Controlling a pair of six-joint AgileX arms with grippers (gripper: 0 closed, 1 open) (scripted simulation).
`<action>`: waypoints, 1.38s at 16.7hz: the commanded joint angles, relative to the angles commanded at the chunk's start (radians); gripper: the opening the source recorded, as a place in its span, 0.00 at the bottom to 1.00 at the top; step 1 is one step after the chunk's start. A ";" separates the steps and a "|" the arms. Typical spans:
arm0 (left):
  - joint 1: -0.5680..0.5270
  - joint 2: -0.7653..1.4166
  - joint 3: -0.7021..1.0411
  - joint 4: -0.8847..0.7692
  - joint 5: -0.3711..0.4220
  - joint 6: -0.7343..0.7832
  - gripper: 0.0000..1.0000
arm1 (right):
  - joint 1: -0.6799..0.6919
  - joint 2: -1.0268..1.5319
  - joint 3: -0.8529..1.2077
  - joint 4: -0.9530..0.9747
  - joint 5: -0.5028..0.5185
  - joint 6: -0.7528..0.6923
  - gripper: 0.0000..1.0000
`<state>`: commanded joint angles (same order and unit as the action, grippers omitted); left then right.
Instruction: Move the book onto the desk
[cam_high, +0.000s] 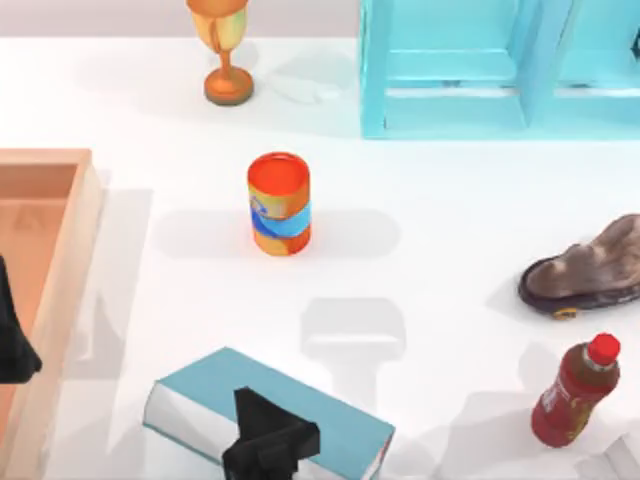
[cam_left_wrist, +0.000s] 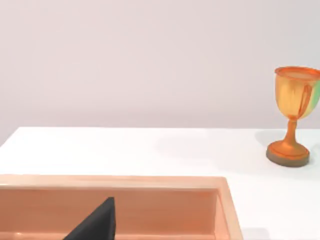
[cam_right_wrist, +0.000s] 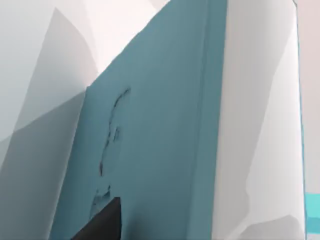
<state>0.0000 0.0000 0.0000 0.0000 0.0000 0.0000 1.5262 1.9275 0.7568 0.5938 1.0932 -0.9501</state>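
The teal-blue book (cam_high: 205, 388) with white page edges sits tilted at the near middle of the white desk (cam_high: 430, 250), and its shadow falls farther back on the tabletop. My right gripper (cam_high: 268, 440) is on the book's near part, shut on it. In the right wrist view the book's cover (cam_right_wrist: 165, 125) and white pages are very close, with one dark finger (cam_right_wrist: 102, 222) against the cover. My left gripper (cam_high: 12, 345) is parked at the left edge over the wooden tray (cam_high: 88, 225).
An orange can (cam_high: 279, 204) stands mid-table. A golden trophy (cam_high: 225, 45) stands at the back, also seen past the tray rim (cam_left_wrist: 110, 182). A cyan shelf unit (cam_high: 480, 70) is at back right. A brown shoe (cam_high: 590, 268) and red bottle (cam_high: 578, 392) are at the right.
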 joint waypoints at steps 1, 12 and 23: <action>0.000 0.000 0.000 0.000 0.000 0.000 1.00 | 0.000 0.000 0.000 0.000 0.000 0.000 1.00; 0.000 0.000 0.000 0.000 0.000 0.000 1.00 | 0.162 0.080 0.054 -0.299 0.030 0.246 1.00; 0.000 0.000 0.000 0.000 0.000 0.000 1.00 | 0.417 0.156 0.355 -1.191 0.190 0.939 1.00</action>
<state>0.0000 0.0000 0.0000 0.0000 0.0000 0.0000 1.9431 2.0832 1.1119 -0.5972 1.2831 -0.0109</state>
